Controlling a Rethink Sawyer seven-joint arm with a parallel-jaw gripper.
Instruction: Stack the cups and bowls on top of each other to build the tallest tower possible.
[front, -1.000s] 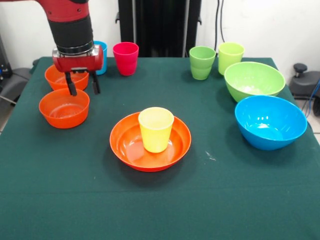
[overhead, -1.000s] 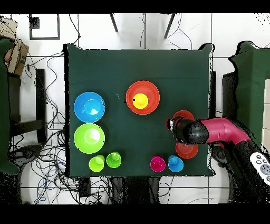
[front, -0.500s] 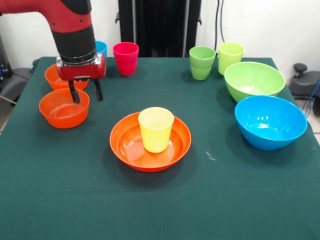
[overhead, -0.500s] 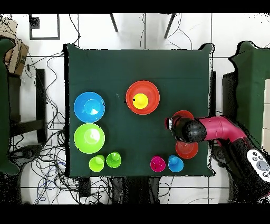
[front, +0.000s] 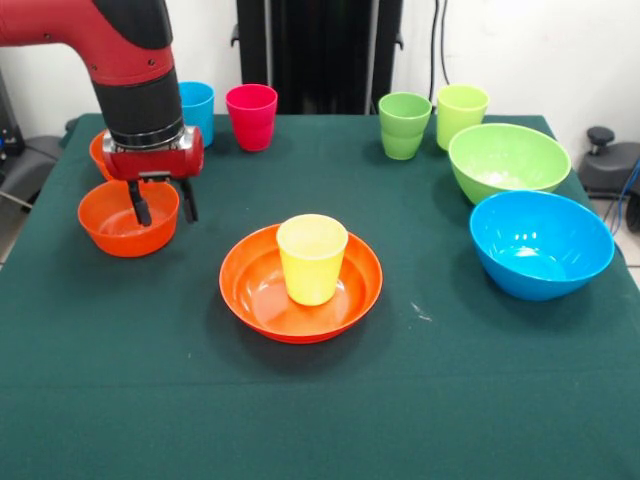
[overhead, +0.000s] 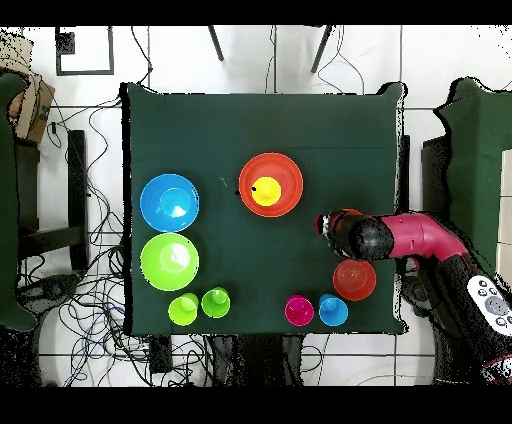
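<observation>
Two pieces made up the tower (front: 303, 282) at this point: the wide orange bowl (front: 262, 296) near the table's middle and the yellow cup (front: 312, 259) standing upright in it. We judged the build barely begun. We saw the gripper (front: 160, 203) with its fingers spread apart and empty, straddling the right-hand rim of the nearer small orange bowl (front: 112, 222), one finger inside the bowl, the other just outside; whether they touched the rim we could not tell. We took this bowl to be the next piece for the yellow cup. The second small orange bowl (front: 98, 150) sat just behind it, largely hidden by the arm in the front view. The sky blue cup (front: 198, 108) and pink cup (front: 251, 116) stood at the back edge, beside each other. Across the table we noted a light green cup (front: 404, 124), a yellow-green cup (front: 460, 112), the lime green bowl (front: 508, 160) and the blue bowl (front: 541, 243), all unstacked and well apart from the tower. Nothing lay between the grasped-for bowl and the tower. The green table cloth (front: 400, 400) was otherwise bare.
</observation>
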